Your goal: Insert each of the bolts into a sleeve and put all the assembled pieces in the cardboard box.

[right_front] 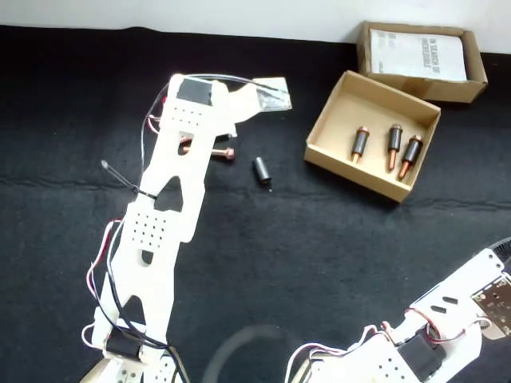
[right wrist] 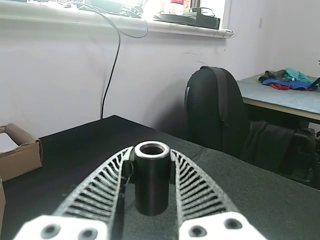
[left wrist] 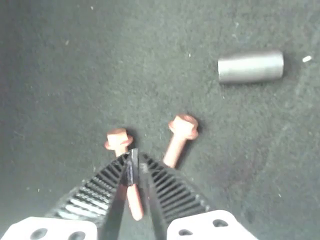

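My left gripper (left wrist: 132, 157) is down at the black mat, nearly shut but empty, over the shank of a copper bolt (left wrist: 119, 140) whose head pokes out past the fingertips. A second copper bolt (left wrist: 182, 127) lies right beside it, apart from the fingers. One loose grey sleeve (left wrist: 250, 66) lies on its side farther off, also seen as a dark sleeve (right_front: 262, 170) right of the bolts (right_front: 226, 154). My right gripper (right wrist: 152, 150) is shut on a dark sleeve (right wrist: 152, 185), held upright with its bore open upward. The cardboard box (right_front: 351, 169) holds three assembled pieces (right_front: 394, 144).
The left arm (right_front: 188, 136) stretches from the near left edge across the mat and covers part of the bolts. The right arm (right_front: 431, 339) sits at the near right corner. A second box (right_front: 423, 89) with a paper sheet stands at the back right.
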